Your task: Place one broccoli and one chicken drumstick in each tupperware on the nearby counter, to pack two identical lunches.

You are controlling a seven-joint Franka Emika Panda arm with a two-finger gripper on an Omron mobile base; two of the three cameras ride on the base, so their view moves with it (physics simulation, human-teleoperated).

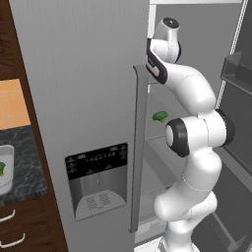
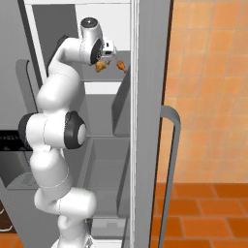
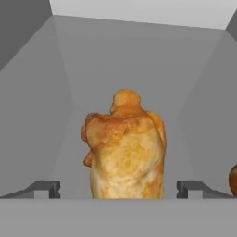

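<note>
The arm reaches high into the open grey fridge, and its two-finger gripper (image 3: 118,189) stands wide open, holding nothing, with one dark finger tip on either side of a golden-brown roasted chicken drumstick (image 3: 124,150). In the hand view the drumstick lies straight ahead between the tips, its long axis running away from the hand, knobbed bone end farthest and the broad meaty end nearest; both tips appear to clear the meat by a margin, so the jaws seem set to advance and close across its width. The right base view shows the same drumstick (image 2: 100,65) on the upper grey fridge shelf (image 2: 106,87) just beyond the hand, with a second orange drumstick (image 2: 121,65) close beside it toward the door edge; that neighbour leaves little room on one side. The shelf's side walls stand well apart from the target. A green broccoli floret (image 1: 160,116) sits on a lower shelf. On the black-and-grey marbled counter (image 1: 27,162) stands a white tupperware tub (image 1: 6,184) holding something green.
</note>
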